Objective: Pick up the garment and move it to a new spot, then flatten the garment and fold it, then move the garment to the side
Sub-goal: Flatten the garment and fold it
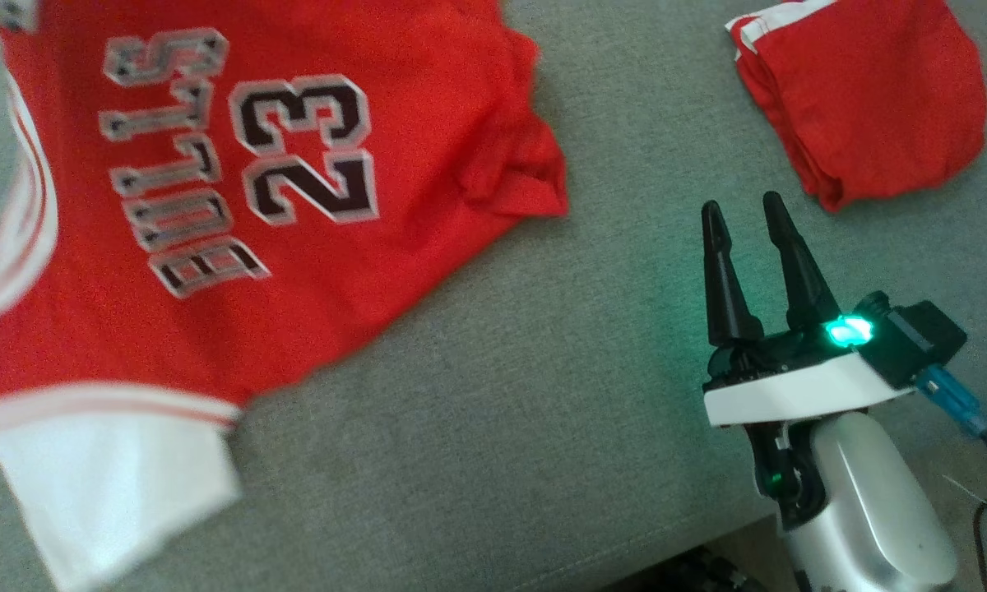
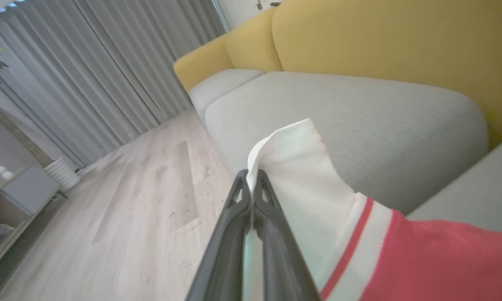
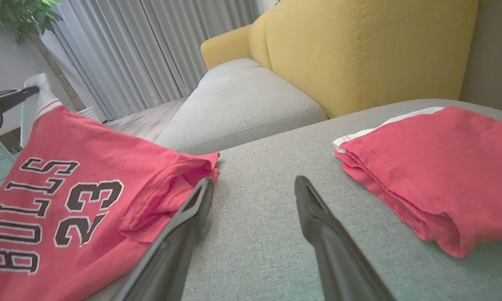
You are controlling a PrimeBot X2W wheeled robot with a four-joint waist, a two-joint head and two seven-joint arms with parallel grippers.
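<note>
The jersey [image 1: 312, 271] is lying print-up across the left part of the cushion [image 1: 543, 395]. Its long axis, collar [image 1: 16, 214] to hem [image 1: 518, 164], is running side to side. The collar is pointing toward the cushion's left edge. The hem is ending near the cushion's middle, with one corner bunching into a loose fold. The far white sleeve [image 2: 301, 167] is rising at the cushion's back left, and the cloth is draping down from that raised point.

The left gripper [image 2: 251, 177] is clamping this sleeve, its fingers pressing together with the white cloth pinched at the tips. It is reaching in from beyond the cushion's left edge.

The right gripper [image 1: 740, 203] is hovering over the cushion's front right part. Its fingers are spread, holding nothing, and pointing toward the cushion's back. The bunched hem is lying to its left and slightly farther back, apart from it. This arm is the nearer one to the hem.

A folded red pile [image 1: 872, 99] is sitting at the cushion's back right corner, well apart from the jersey.

Judgement: the pick-up is proceeding on one side only. The coming move is the left gripper opening and letting go of the sleeve, with the right gripper staying put.
</note>
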